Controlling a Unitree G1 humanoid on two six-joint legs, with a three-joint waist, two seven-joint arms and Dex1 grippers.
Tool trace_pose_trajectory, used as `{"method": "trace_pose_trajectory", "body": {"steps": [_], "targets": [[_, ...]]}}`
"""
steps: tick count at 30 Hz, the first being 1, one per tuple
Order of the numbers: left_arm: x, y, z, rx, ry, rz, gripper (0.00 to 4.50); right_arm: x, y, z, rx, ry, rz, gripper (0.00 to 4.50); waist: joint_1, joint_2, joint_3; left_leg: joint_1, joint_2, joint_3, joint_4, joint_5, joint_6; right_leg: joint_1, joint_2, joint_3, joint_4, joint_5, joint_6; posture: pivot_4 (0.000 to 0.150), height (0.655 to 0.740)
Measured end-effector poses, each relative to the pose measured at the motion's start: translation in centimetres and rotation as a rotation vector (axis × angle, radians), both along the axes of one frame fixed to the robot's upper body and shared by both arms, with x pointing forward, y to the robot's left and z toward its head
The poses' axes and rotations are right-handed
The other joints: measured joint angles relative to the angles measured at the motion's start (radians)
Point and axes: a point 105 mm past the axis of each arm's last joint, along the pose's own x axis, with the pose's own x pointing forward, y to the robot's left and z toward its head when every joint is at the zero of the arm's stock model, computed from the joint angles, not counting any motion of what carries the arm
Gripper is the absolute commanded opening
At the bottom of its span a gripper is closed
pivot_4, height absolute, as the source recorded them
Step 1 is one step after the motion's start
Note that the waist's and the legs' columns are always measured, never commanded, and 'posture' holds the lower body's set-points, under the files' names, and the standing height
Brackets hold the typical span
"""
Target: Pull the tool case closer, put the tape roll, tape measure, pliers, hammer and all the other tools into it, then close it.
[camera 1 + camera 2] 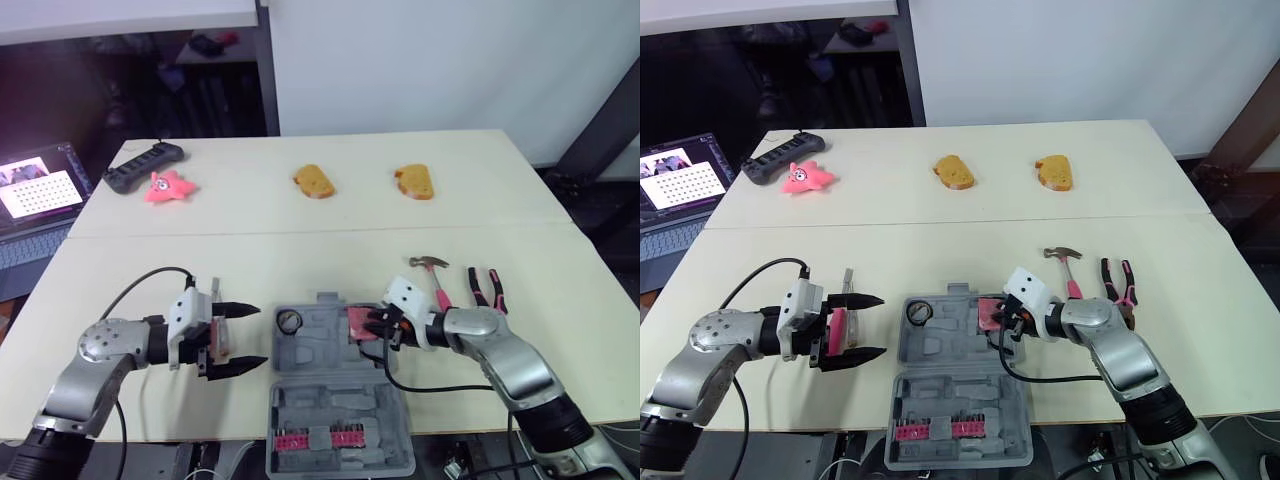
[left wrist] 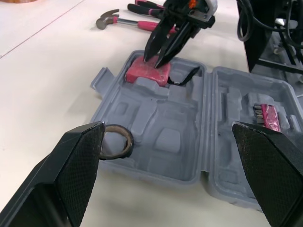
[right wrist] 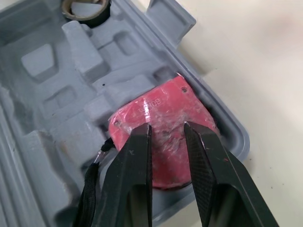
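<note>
Nearest lay the open grey tool case (image 1: 330,400), spread flat at the table's (image 1: 300,255) 6 o'clock edge, its near half carrying two pink strips of bits (image 1: 330,438). In the far half, the tape roll (image 1: 289,321) sat in the corner at 11 o'clock and the red tape measure (image 3: 161,106) lay in the corner at 1 o'clock, its black strap trailing into the tray. Over that measure was the right gripper (image 3: 166,127), its two black fingers parted by only a narrow gap, tips down on the red top face and nothing clamped between them. At 9 o'clock from the case, just beside its rim, the left gripper (image 1: 260,336) hovered over a clear-handled tool on the table, spread wide and holding nothing. At 1 o'clock from the case the hammer (image 1: 435,275) lay on the table, and the pliers (image 1: 487,288) with pink-and-black handles lay just beside it toward 2 o'clock; both were outside the case. Farther off toward 12 o'clock, well apart from the tools, were two brown bread-like pieces (image 1: 314,181) (image 1: 415,182). At 11 o'clock were a pink star toy (image 1: 168,187) and a black power strip (image 1: 145,165), touching or nearly so. Beyond the table's edge at 10 o'clock stood an open laptop (image 1: 40,195).
</note>
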Motion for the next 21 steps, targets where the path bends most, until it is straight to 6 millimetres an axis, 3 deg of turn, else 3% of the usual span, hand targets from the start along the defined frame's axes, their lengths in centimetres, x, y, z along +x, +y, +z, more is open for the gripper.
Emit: {"method": "trace_pose_trajectory", "body": {"steps": [10,14,18,21], "targets": [[0.0,0.1,0.0,0.006,0.000,0.000,4.50,-0.1,-0.1,-0.6,-0.023,0.062,-0.040,1.15,0.012,-0.009,-0.022,0.003,0.000,-0.001,0.000,-0.001,0.002,0.004,0.000,0.000,-0.001,-0.001,0.001,0.150,0.7400],[0.0,0.2,0.1,0.009,-0.001,0.003,4.50,-0.4,0.2,0.3,0.041,0.027,-0.018,1.15,0.017,-0.008,-0.020,0.001,0.000,-0.001,0.000,-0.001,0.002,0.002,0.000,0.000,-0.001,-0.001,0.001,0.150,0.7400],[0.0,0.4,0.0,0.014,-0.001,0.009,4.50,-0.7,1.3,3.8,0.160,-0.048,0.037,1.15,0.015,0.001,-0.014,-0.001,0.000,0.000,0.000,-0.001,0.002,-0.001,0.000,0.000,0.000,-0.001,0.001,0.150,0.7400],[0.0,0.4,0.0,0.015,0.000,0.011,4.50,-0.5,0.7,7.2,0.179,-0.142,0.058,1.15,0.018,0.001,-0.014,-0.001,0.000,0.000,0.000,-0.001,0.002,-0.001,0.000,0.000,0.000,-0.001,0.001,0.150,0.7400]]}}
